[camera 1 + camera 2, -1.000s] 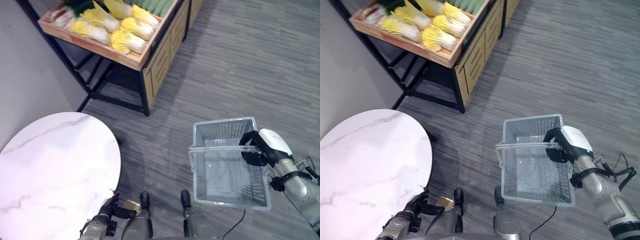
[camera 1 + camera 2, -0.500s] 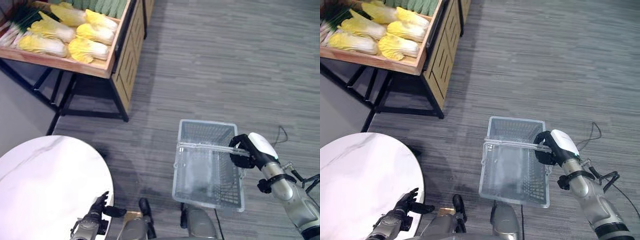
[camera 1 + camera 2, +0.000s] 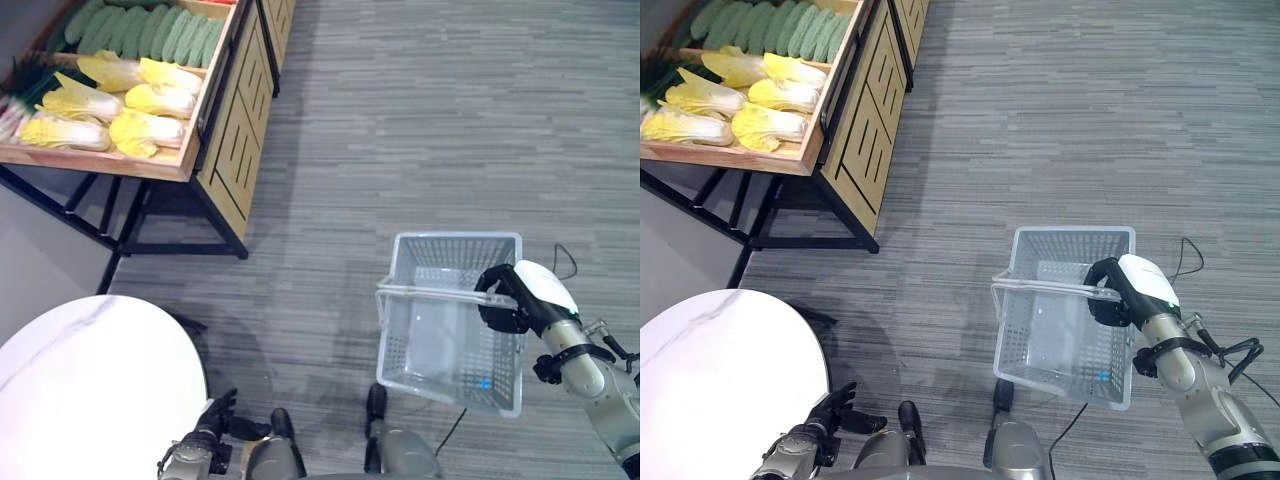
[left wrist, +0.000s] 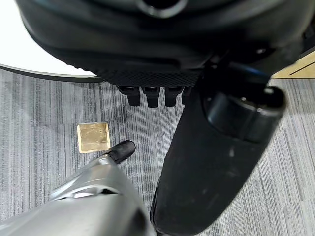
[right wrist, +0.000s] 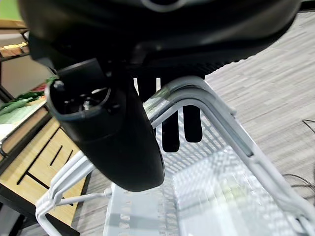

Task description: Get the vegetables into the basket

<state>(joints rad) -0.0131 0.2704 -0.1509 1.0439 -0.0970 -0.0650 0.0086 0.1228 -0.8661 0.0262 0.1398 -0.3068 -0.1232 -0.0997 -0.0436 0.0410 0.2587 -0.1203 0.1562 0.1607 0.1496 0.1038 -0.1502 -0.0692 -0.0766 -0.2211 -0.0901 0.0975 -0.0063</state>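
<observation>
Yellow napa cabbages (image 3: 120, 112) and a row of green cucumbers (image 3: 140, 30) lie in a wooden crate (image 3: 160, 168) on a black stand at the far left. A pale plastic basket (image 3: 455, 238) hangs low over the grey floor at the right, with no vegetables inside. My right hand (image 3: 512, 300) is shut on the basket handle (image 5: 197, 98), its fingers (image 5: 170, 130) curled round the plastic bars. My left hand (image 3: 205, 440) hangs at the lower left beside the round table, fingers relaxed and holding nothing.
A round white marble table (image 3: 80, 390) fills the lower left corner. A wooden cabinet (image 3: 235, 130) stands against the crate's right side. A small brass plate (image 4: 93, 137) is set in the floor. Grey striped carpet stretches between the stand and the basket.
The whole picture has shifted, so the camera has moved; the crate now sits further left and the cucumbers show. The basket stays in my right hand.
</observation>
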